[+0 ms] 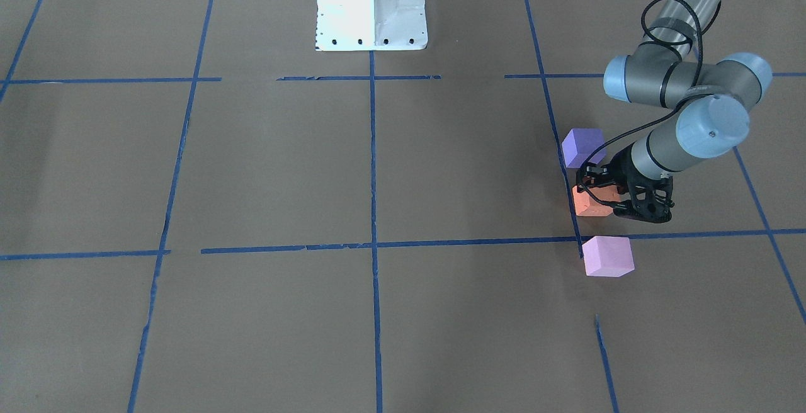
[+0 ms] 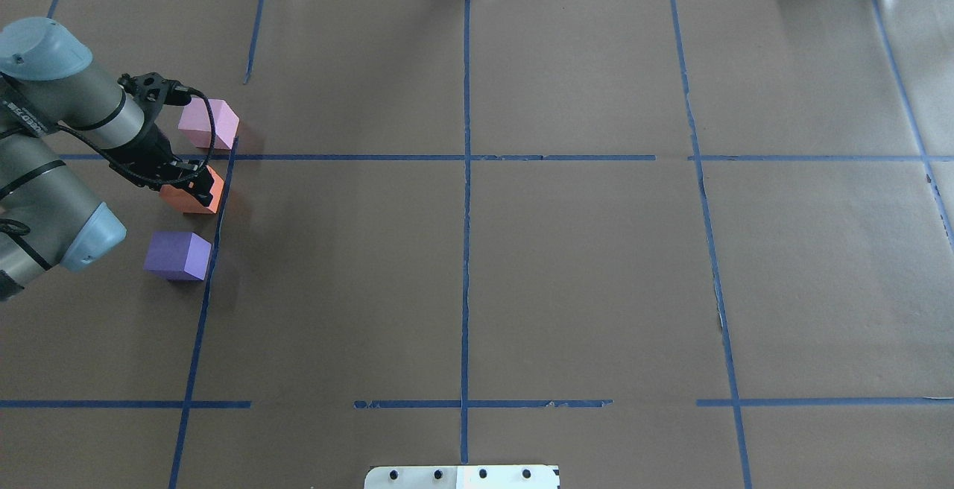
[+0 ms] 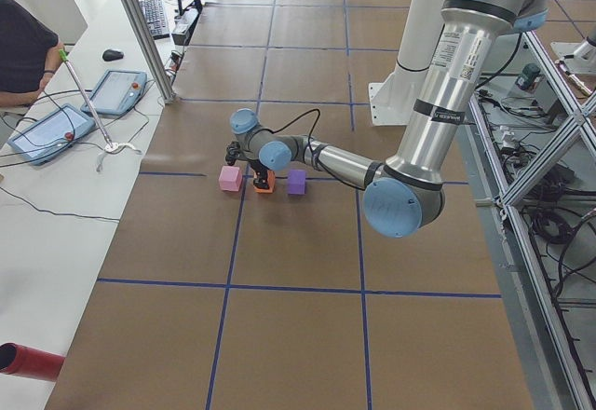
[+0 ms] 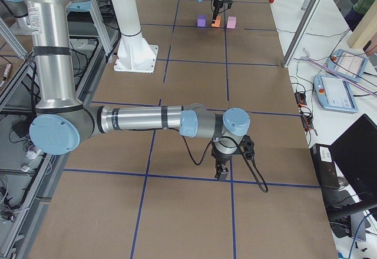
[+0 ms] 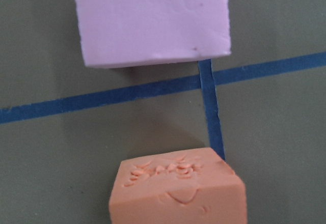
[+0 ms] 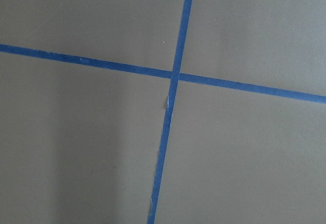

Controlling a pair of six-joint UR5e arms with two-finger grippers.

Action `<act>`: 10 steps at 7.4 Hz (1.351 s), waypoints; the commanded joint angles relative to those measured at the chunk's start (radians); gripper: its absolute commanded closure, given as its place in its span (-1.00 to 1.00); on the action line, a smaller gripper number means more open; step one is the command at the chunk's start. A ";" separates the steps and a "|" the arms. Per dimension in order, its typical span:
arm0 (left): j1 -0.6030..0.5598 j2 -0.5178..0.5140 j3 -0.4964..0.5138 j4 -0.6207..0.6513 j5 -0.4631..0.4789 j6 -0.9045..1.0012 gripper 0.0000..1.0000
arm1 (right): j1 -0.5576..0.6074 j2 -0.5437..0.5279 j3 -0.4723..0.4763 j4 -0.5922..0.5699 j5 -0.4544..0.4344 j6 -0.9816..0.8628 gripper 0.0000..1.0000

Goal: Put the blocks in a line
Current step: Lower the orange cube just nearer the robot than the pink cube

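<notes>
Three foam cubes stand in a row at the table's left end, beside a blue tape line. The violet-purple block (image 1: 582, 147) (image 2: 177, 254) is nearest the robot. The orange block (image 1: 589, 204) (image 2: 195, 198) (image 5: 178, 193) is in the middle and rests on the table. The pale pink block (image 1: 607, 255) (image 2: 209, 122) (image 5: 150, 20) is farthest. My left gripper (image 1: 607, 196) (image 2: 192, 180) reaches down over the orange block, its jaws closed on its sides. My right gripper (image 4: 222, 170) hangs low over a tape crossing, far from the blocks. I cannot tell whether it is open or shut.
The white robot base (image 1: 371, 10) (image 2: 462, 476) stands at the table's middle near edge. Blue tape lines grid the brown table cover (image 2: 581, 265). Tablets and an operator (image 3: 23, 56) are beyond the table's far edge.
</notes>
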 commanded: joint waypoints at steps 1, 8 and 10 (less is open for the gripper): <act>0.001 0.000 0.001 -0.001 0.000 -0.002 -0.53 | 0.000 0.000 0.000 0.000 0.000 0.000 -1.00; -0.010 0.010 -0.068 0.015 0.006 -0.063 -1.00 | 0.000 0.000 0.000 0.000 0.000 0.000 -1.00; -0.022 0.038 -0.108 0.050 0.009 -0.052 -1.00 | 0.000 0.000 0.000 0.000 0.000 0.000 -1.00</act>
